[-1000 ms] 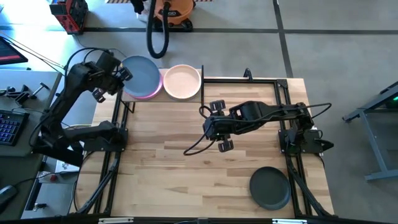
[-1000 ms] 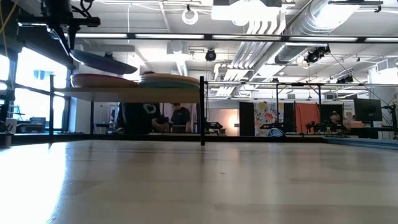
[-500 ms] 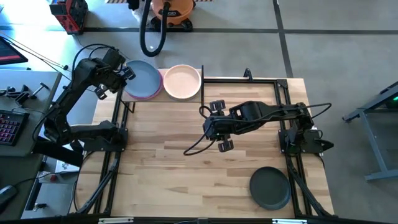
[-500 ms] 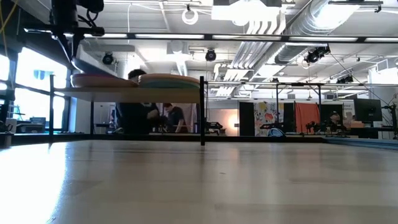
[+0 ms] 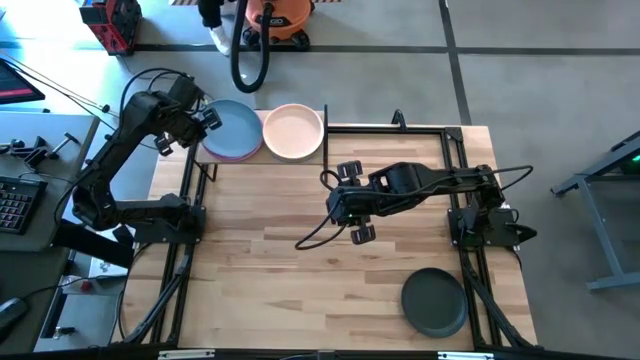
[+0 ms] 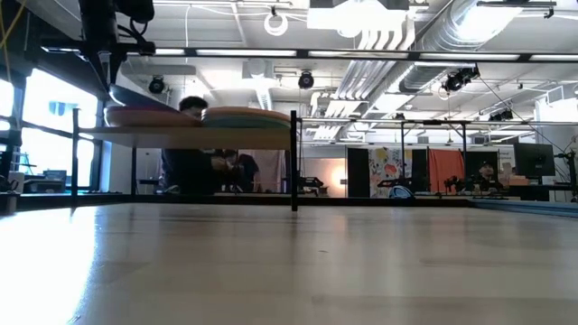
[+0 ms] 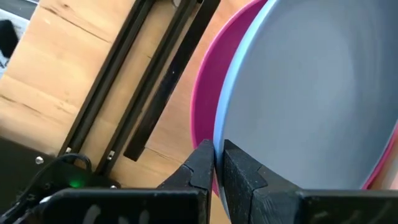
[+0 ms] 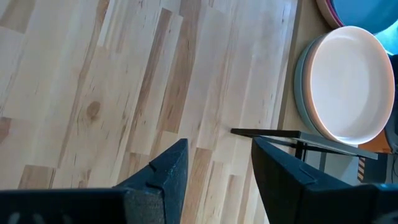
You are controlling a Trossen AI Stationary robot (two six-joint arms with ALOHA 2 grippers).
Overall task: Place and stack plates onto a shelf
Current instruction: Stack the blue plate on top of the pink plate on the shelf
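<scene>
High view: overhead, straight down, whole striped plank tabletop (image 5: 300,260). Low view: table height, level, facing room. Left wrist view: close on slate-blue round matte plate (image 7: 311,87). Right wrist view: near tabletop. Shared: raised light-wood shelf (image 6: 199,135).

The striped plank surface (image 5: 300,260) is carrying a dark charcoal plate (image 5: 433,302) near its front right corner. At the back left, the raised shelf (image 6: 194,133) is bearing two stacks side by side: a slate-blue plate (image 5: 233,125) lying over magenta, and a peach plate (image 5: 293,130) topping the other.
</scene>
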